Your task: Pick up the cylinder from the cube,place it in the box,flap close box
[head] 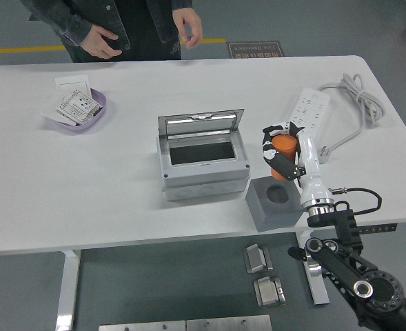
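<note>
My right hand [280, 150] is shut on an orange cylinder [283, 147] and holds it upright in the air, just above and behind the grey cube [275, 203]. The cube stands at the table's near edge and its round hole [278, 194] shows empty. The grey box [202, 157] stands left of the cube, its lid [200, 124] tilted up at the back and its dark inside [200, 152] showing. My left arm is out of view.
A white power strip [305, 117] with its cable [358, 103] lies at the back right, close behind my hand. A purple dish [80, 109] with papers sits at the far left. A person [130, 24] stands at the far side, hands off the table.
</note>
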